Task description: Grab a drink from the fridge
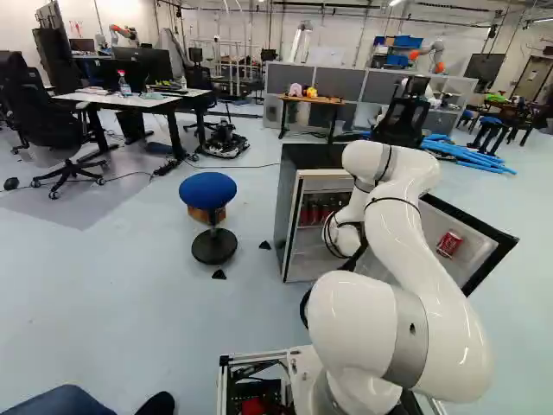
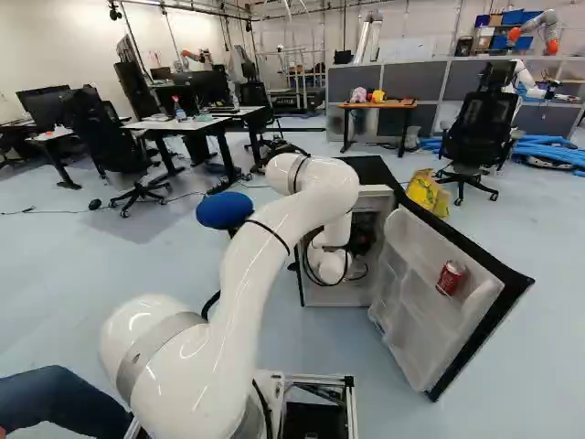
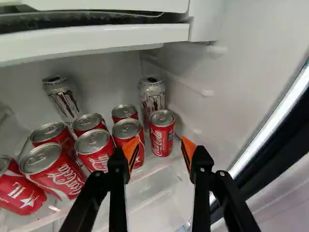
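Fridge [image 1: 288, 203] was open. Gripper [image 3: 160, 147] was spread wide — nothing held. Two tall silver cans [image 3: 152, 97], dark claw marks, stood behind shorter red cans [image 3: 161, 139] — silver lids, white script — inside, ahead of the fingers [image 3: 189, 148].

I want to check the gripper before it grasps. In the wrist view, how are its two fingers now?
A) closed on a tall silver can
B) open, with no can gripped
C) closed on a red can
B: the gripper has its orange pads wide apart, and neither holds a can.
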Motion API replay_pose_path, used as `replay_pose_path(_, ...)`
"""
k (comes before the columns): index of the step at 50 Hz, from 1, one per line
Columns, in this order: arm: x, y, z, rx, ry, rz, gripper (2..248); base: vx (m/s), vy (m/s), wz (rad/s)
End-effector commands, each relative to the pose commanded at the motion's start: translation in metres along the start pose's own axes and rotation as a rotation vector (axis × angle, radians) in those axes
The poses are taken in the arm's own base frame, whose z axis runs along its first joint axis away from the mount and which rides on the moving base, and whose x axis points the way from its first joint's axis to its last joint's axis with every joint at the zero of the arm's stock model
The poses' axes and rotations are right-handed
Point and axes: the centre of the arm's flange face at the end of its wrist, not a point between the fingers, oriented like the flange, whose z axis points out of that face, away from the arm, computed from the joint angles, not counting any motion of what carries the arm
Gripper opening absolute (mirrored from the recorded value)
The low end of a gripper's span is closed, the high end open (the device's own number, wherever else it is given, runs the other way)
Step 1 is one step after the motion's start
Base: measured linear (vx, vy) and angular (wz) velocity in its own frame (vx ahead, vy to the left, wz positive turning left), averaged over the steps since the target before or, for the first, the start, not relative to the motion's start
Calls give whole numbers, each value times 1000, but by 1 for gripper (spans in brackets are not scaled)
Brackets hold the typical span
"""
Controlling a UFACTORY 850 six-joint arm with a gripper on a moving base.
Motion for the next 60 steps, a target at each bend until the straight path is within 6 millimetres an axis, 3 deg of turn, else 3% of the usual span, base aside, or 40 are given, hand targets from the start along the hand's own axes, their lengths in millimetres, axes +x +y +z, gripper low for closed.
replay_pose_path(18,-1,13,8,-16,15,4,141,0,0,0)
replay_pose_path(60,-2,10,13,13,15,-6,141,0,0,0)
